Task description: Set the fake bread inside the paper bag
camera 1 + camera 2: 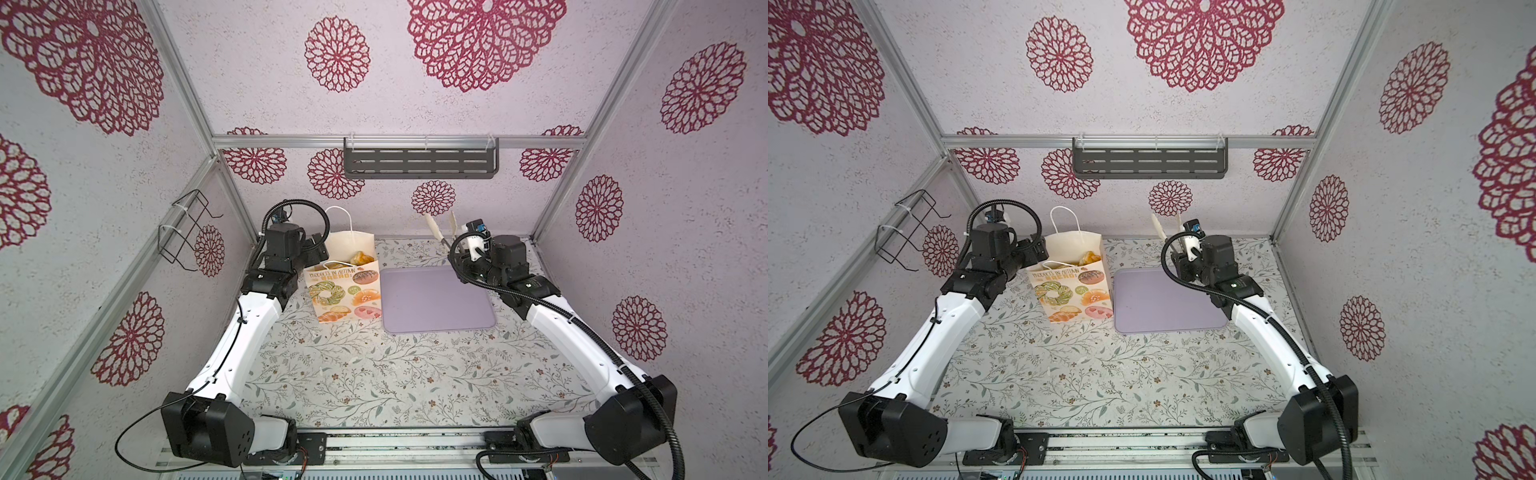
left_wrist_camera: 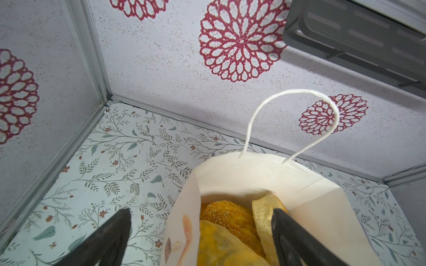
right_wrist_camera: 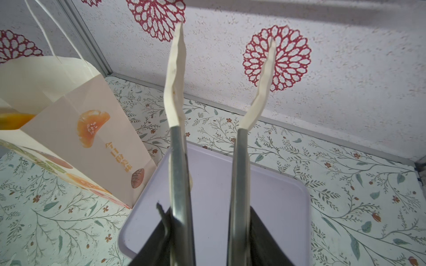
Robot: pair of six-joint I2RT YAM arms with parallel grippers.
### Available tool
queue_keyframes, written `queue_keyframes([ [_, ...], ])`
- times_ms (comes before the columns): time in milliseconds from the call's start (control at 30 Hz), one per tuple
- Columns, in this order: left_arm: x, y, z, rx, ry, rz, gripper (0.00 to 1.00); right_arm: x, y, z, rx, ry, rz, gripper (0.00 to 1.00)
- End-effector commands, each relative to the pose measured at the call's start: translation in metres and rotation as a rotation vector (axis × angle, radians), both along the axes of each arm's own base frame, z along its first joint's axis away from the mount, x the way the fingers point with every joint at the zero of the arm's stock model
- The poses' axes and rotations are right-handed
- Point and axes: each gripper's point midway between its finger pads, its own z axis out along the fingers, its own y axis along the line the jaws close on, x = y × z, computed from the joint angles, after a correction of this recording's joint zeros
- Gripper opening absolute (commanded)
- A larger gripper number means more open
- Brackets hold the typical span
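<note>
On the floral desk a lilac tray lies flat, and the paper bag stands upright just beside its left edge. The fake bread sits inside the bag: a seeded golden bun, a smooth orange piece and a pale slice on edge. The left pincer is released and spread wide at the bag's mouth, neither finger inside. To its right, the right pincer is clenched on tongs, cream tips apart, pointing up at the back wall
</note>
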Motion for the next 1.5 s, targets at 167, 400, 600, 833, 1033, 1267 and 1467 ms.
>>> queue_keyframes([
  [167, -0.018, 0.056, 0.018, -0.036, -0.038, 0.175, 0.97, 0.007, -0.038, 0.026, -0.009, -0.124, -0.119, 0.46],
  [400, -0.034, 0.091, 0.004, -0.043, -0.028, 0.292, 0.97, 0.017, -0.07, 0.006, -0.011, -0.109, -0.217, 0.46],
  [600, -0.043, 0.109, -0.018, -0.049, -0.031, 0.369, 0.97, 0.025, -0.102, -0.014, -0.006, -0.115, -0.325, 0.46],
  [833, -0.056, 0.126, -0.041, 0.013, -0.008, 0.455, 0.97, 0.032, -0.143, -0.036, 0.003, -0.116, -0.454, 0.47],
  [1033, -0.058, 0.13, -0.061, 0.087, 0.0, 0.442, 0.97, 0.034, -0.166, -0.056, -0.003, -0.106, -0.51, 0.48],
  [1267, -0.059, 0.131, -0.084, 0.08, 0.03, 0.456, 0.97, 0.035, -0.191, -0.09, -0.054, -0.052, -0.581, 0.48],
  [1467, -0.063, 0.135, -0.104, 0.066, 0.068, 0.501, 0.97, 0.035, -0.204, -0.108, -0.084, -0.031, -0.608, 0.48],
])
